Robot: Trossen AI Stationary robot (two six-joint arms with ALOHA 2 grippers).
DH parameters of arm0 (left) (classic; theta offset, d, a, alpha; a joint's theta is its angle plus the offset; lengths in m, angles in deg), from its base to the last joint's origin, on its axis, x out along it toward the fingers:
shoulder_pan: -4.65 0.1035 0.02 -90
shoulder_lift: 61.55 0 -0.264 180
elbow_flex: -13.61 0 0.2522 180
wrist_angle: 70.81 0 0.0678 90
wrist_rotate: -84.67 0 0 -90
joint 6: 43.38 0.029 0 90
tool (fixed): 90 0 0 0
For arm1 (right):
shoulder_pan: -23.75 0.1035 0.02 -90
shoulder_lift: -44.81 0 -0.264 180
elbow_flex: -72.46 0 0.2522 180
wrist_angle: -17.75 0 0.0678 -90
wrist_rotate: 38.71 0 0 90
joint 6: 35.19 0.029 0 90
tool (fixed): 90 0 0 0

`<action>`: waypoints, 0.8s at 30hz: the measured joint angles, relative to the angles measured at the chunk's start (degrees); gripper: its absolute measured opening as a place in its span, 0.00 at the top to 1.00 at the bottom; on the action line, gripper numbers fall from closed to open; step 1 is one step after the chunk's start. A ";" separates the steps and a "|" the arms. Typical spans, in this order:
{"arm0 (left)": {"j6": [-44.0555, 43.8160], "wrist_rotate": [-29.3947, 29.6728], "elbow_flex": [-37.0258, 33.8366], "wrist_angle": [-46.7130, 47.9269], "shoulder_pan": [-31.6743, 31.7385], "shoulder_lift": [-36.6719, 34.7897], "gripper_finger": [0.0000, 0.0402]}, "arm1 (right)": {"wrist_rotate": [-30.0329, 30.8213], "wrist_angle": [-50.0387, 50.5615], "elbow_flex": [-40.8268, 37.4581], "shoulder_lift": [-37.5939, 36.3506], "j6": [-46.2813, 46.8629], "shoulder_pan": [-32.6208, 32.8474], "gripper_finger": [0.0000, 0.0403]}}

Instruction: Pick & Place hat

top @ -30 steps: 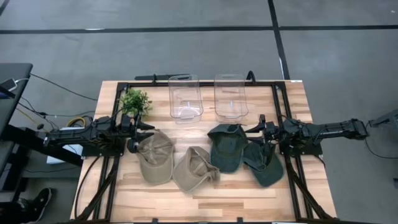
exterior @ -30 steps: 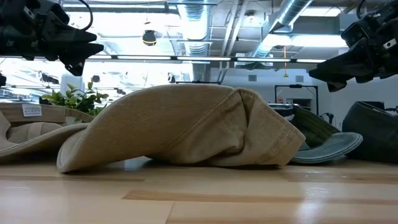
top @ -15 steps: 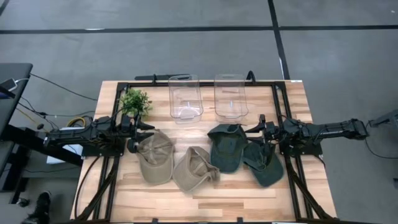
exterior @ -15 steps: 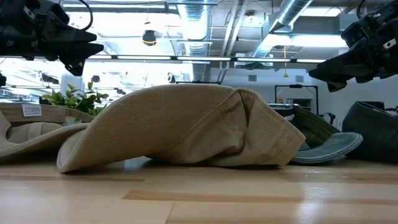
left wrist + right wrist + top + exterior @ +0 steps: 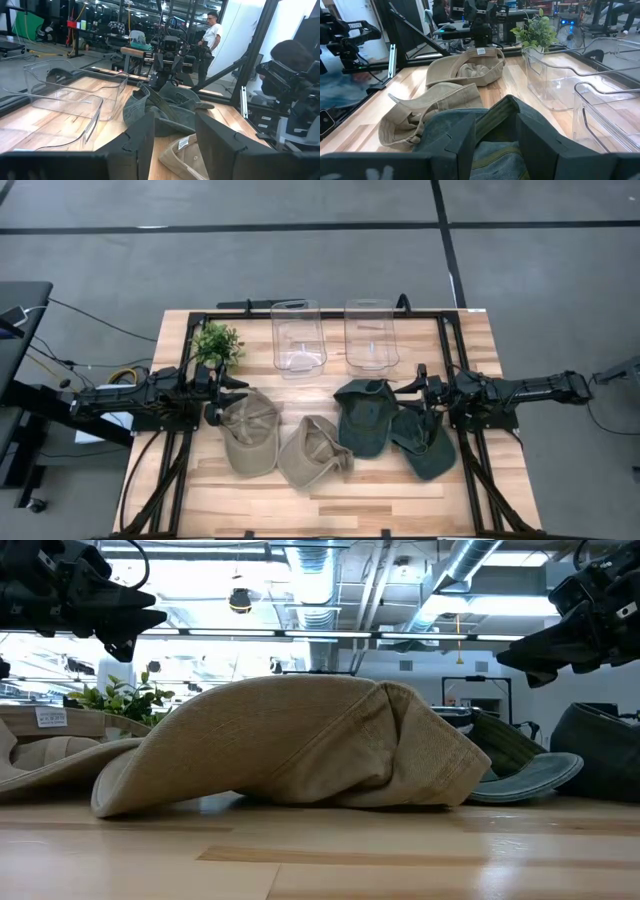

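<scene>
Hats: two tan caps [image 5: 250,435] [image 5: 312,450] and two green caps [image 5: 365,415] [image 5: 425,442] lie on the table [image 5: 470,330], in front of two clear bins [image 5: 298,335] [image 5: 371,333]. No pick started yet. Left gripper [image 5: 232,390] hangs open just by the left tan cap; right gripper [image 5: 405,392] open over the green caps, both holding nothing. Next, prob: drop onto a cap, close on fabric, carry to a bin.

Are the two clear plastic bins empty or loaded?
Empty. The left clear plastic bin and the right clear plastic bin show only bare walls and floor; all four caps lie on the table.
</scene>
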 joint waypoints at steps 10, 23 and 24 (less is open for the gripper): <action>-0.01 0.00 0.00 0.00 0.00 -0.01 0.65 | -0.01 0.00 0.00 0.00 0.02 -0.01 0.67; 12.09 1.95 -0.11 -7.78 0.02 0.37 0.65 | 0.08 0.00 -0.02 -0.01 -9.57 -0.02 0.67; 12.09 1.95 -0.11 -8.15 0.02 0.37 0.65 | 0.09 0.00 -0.01 -0.01 -10.98 -0.02 0.67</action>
